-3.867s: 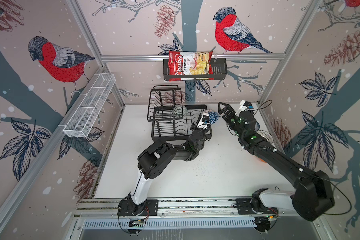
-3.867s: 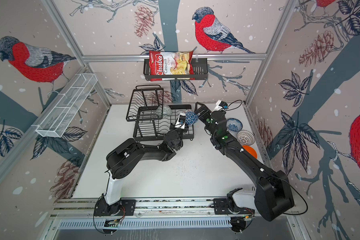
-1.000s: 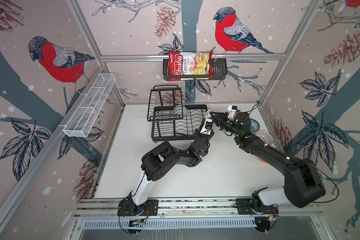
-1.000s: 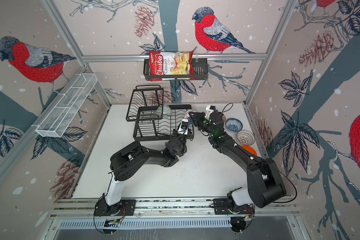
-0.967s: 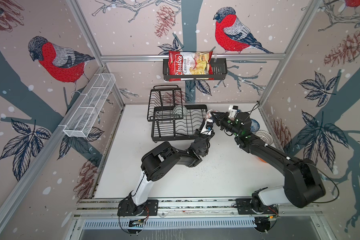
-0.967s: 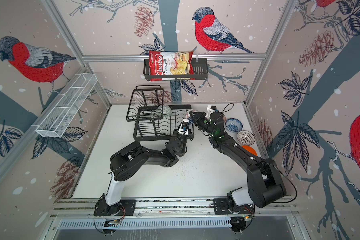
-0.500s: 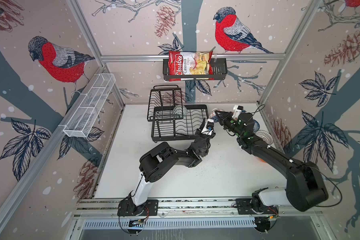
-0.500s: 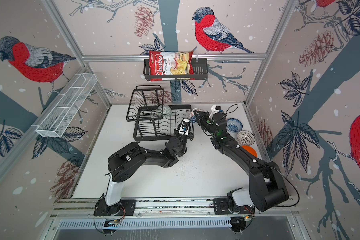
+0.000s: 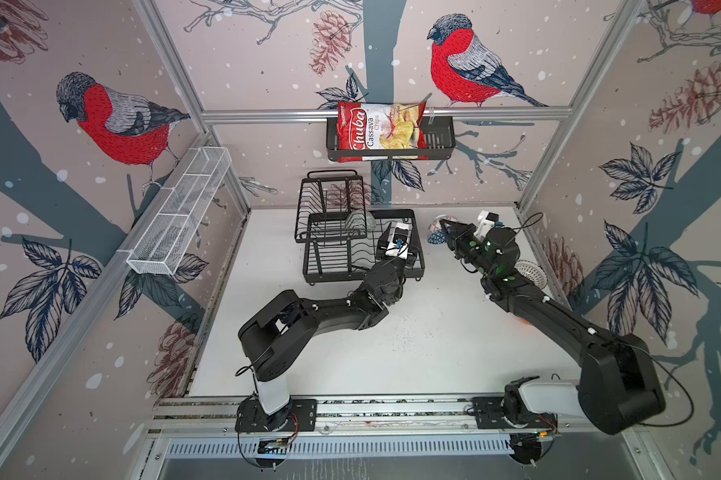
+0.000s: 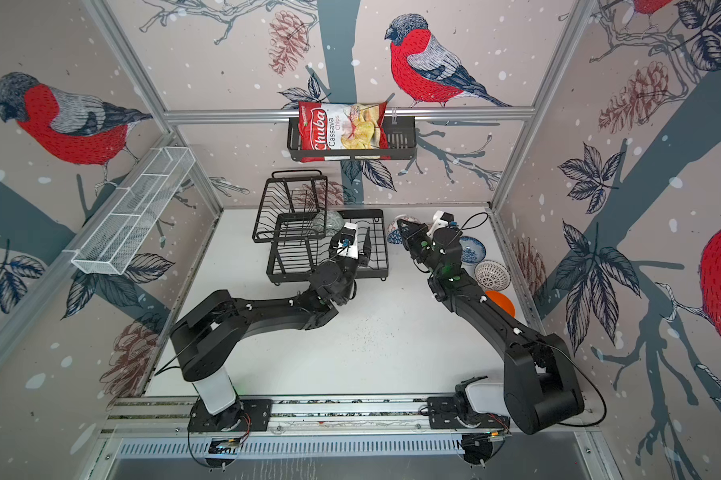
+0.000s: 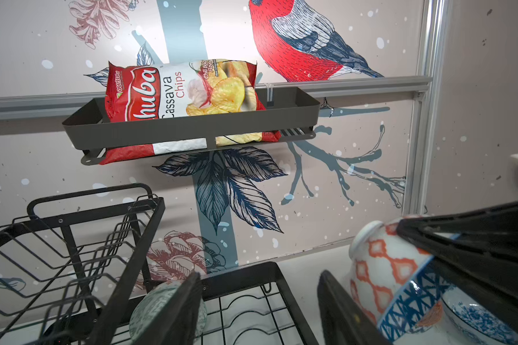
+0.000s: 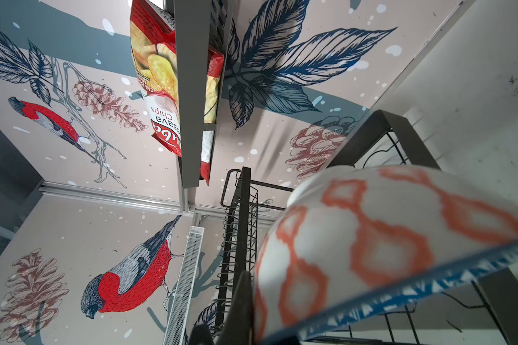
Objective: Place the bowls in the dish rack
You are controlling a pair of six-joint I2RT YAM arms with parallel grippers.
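Observation:
My right gripper (image 9: pixel 445 231) (image 10: pixel 401 231) (image 12: pixel 251 313) is shut on the rim of a tilted bowl (image 9: pixel 436 232) (image 10: pixel 393 232) (image 11: pixel 386 277) (image 12: pixel 371 239), white with an orange lattice and a blue geometric band, held just right of the dish rack (image 9: pixel 342 262) (image 10: pixel 300 262) (image 11: pixel 72 239) (image 12: pixel 239 224). The left gripper (image 9: pixel 399 248) (image 10: pixel 353 249) (image 11: pixel 260 298) hangs open and empty over the right end of the rack's lower tray. A grey-green bowl (image 9: pixel 358 220) (image 10: pixel 330 220) (image 11: pixel 150 310) leans in that tray. Along the right wall lie a blue-white floral bowl (image 10: pixel 471 250) (image 11: pixel 478 322), a white lattice bowl (image 9: pixel 529 272) (image 10: pixel 491 275) and an orange bowl (image 10: pixel 503 304).
A black basket (image 9: pixel 392 145) (image 10: pixel 350 143) (image 11: pixel 192 131) with a chips bag hangs on the back wall above the rack. A long white mesh shelf (image 9: pixel 180 216) (image 10: pixel 130 216) runs along the left wall. Both arms stretch across the white table (image 9: pixel 392 345).
The left gripper's jaws have spread open. My right gripper has drawn the patterned bowl a little to the right, away from the left gripper.

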